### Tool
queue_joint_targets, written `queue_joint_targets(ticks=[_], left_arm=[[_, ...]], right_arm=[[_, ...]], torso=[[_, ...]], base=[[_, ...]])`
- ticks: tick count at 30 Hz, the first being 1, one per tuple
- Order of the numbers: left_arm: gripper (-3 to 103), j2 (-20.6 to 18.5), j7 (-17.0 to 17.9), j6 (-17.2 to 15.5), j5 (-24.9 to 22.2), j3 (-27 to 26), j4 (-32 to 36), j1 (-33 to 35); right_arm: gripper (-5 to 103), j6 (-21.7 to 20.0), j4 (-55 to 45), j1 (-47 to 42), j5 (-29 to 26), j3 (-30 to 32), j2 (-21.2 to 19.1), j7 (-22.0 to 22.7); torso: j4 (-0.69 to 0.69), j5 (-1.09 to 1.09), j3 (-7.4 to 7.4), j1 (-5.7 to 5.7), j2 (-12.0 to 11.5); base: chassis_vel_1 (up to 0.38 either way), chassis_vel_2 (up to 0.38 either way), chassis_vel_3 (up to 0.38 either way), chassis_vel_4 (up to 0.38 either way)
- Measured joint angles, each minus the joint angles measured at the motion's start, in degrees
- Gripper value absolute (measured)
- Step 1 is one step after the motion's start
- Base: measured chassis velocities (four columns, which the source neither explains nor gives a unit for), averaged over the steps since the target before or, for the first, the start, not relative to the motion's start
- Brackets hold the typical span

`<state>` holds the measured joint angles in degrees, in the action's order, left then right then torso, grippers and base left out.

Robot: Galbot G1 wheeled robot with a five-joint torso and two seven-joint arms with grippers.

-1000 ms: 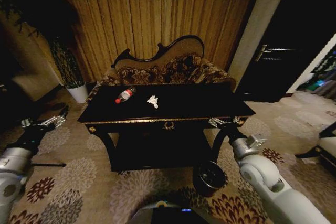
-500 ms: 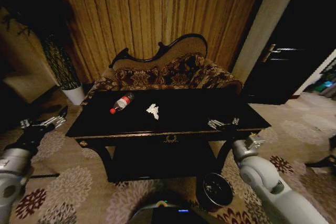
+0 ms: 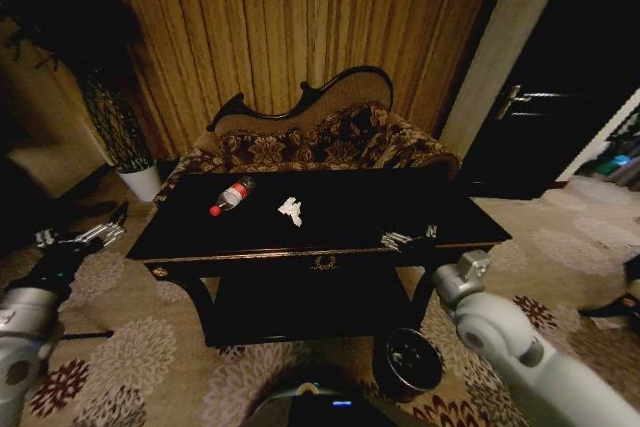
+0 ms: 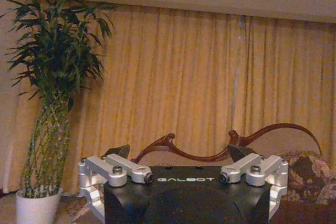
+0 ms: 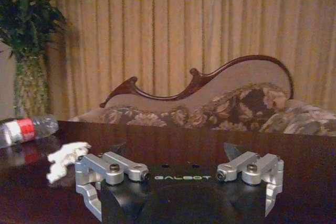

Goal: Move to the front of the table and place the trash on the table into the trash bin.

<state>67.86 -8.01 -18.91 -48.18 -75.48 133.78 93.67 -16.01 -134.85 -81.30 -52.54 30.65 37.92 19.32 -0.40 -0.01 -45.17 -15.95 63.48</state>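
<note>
The right gripper [image 3: 408,241], fingers spread and empty, has been carried slightly leftward along the table [image 3: 330,212] edge; the bottle [image 3: 231,195] and crumpled paper [image 3: 291,210] lie beyond it, leftward. The left gripper [image 3: 80,237], open, is held off the table's left end. The trash bin [image 3: 409,360] stands below the right gripper.

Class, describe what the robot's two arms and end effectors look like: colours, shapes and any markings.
Both arms have rounded, light grey-white shells in the head view. The left end effector and the right end effector each have a black body lettered GALBOT, silver metal finger linkages with bolts, and dark pointed fingertips. No loose cables are visible.
</note>
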Motion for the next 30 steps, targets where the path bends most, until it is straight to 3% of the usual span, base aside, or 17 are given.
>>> queue_joint_targets(ticks=[5, 7, 10, 13, 16, 19, 30], left_arm=[[100, 1.6, 0.0, -0.1, 1.5, 0.4, 0.8, 0.3], [100, 1.7, 0.0, -0.1, 1.7, 0.5, 1.1, 0.3], [100, 2.4, 0.1, -0.2, 2.9, 1.2, 1.9, 0.2], [100, 2.8, 0.1, -0.3, 3.6, 1.5, 2.3, 0.2], [100, 3.2, 0.1, -0.3, 4.0, 1.6, 2.5, 0.5], [100, 3.7, 0.2, -0.3, 4.7, 1.6, 2.7, 0.8], [100, 4.6, 0.3, -0.3, 5.0, 1.2, 3.2, 1.2]], right_arm=[[100, -0.6, 1.1, 5.1, -7.2, -2.4, -6.3, 0.2], [100, -0.6, 1.5, 5.8, -7.7, -3.0, -7.0, 0.0], [100, 0.1, 4.7, 12.3, -9.1, -9.3, -9.9, -2.2], [100, 0.5, 6.7, 18.5, -9.8, -14.8, -10.3, -2.7], [100, 0.7, 7.9, 23.5, -10.3, -19.3, -10.2, -2.8], [100, 0.7, 10.1, 32.5, -11.2, -29.1, -8.5, -2.7], [100, -1.8, 15.4, 48.2, -15.3, -44.0, -1.9, 0.9]], torso=[[-0.01, 0.01, 0.0, 0.0, 0.0], [-0.01, 0.01, 0.0, 0.0, 0.0], [-0.01, 0.01, 0.0, 0.0, 0.0], [-0.01, 0.01, 0.0, 0.0, 0.0], [0.0, 0.0, 0.0, 0.0, 0.0], [0.01, 0.0, 0.0, 0.0, 0.0], [-0.01, 0.0, 0.0, 0.0, 0.0]], base=[[0.0, 0.0, 0.0, 0.0], [0.0, 0.0, 0.0, 0.0], [0.0, 0.0, 0.0, 0.0], [0.0, 0.0, 0.0, 0.0], [0.0, 0.0, 0.0, 0.0], [0.0, 0.0, 0.0, 0.0], [0.0, 0.0, 0.0, 0.0]])
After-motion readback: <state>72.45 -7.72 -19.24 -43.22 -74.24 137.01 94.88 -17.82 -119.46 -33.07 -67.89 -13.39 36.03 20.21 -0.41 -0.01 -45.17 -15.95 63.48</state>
